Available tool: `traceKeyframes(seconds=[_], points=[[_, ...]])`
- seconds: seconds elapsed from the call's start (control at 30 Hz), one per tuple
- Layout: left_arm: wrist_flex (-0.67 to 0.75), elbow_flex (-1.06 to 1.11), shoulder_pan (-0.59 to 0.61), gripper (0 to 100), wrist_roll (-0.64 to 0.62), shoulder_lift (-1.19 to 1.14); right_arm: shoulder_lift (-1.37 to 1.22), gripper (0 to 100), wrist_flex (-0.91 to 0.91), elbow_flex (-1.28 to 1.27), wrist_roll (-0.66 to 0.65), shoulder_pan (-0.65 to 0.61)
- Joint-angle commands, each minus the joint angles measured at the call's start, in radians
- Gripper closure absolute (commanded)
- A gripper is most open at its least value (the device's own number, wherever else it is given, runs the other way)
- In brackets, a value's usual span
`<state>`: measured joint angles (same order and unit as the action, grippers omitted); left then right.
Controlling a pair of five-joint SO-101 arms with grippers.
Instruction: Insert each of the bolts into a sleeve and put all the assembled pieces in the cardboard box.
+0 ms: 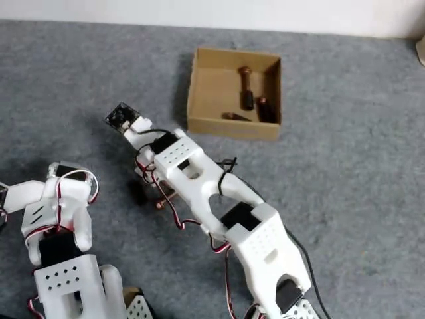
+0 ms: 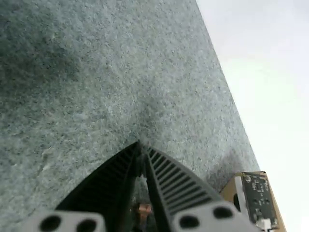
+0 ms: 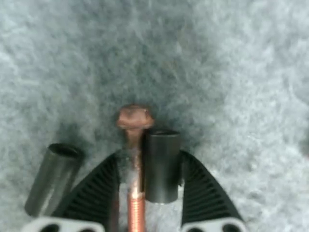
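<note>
On my right wrist feed, the right gripper is down on the grey carpet with its fingers spread. 2 things lie side by side in the gap: the copper bolt and a black sleeve. The bolt's shaft runs along the inside of 1 finger, and I can't tell whether that finger touches it. Its head pokes out past the fingertips. The sleeve rests against the other finger, its open end facing the same way as the bolt head. Bolt and sleeve touch along their lengths, so the bolt is beside the sleeve, not inside it. Another sleeve lies outside the fingers, just beside the finger on the bolt's side and tilted away from it.

From the high camera, the right arm stretches across the carpet and stops short of the box, which holds 3 dark-and-copper pieces.

The left gripper has its fingers pressed together, nothing between the tips, pointing at the carpet.
</note>
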<state>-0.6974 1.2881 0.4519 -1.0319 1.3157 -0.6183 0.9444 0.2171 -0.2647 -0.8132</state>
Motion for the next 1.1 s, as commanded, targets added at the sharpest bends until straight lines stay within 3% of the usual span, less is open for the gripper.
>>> traceKeyframes(seconds=[0.0, 0.33, 0.73, 1.07], points=[[0.026, -0.007, 0.004, 99, -0.008, 0.012, 0.005, 99.4, 0.058, -0.005, 0.012, -0.013], [0.026, -0.007, 0.002, 99, -0.008, 0.012, 0.166, 99.4, 0.079, 0.018, 0.012, -0.005], [0.026, -0.005, 0.002, 99, -0.008, 0.012, 0.470, 99.4, 0.113, -0.162, 0.006, 0.120], [0.026, -0.005, 0.002, 99, -0.006, 0.012, 0.702, 99.4, 0.111, -0.371, 0.005, 0.151]])
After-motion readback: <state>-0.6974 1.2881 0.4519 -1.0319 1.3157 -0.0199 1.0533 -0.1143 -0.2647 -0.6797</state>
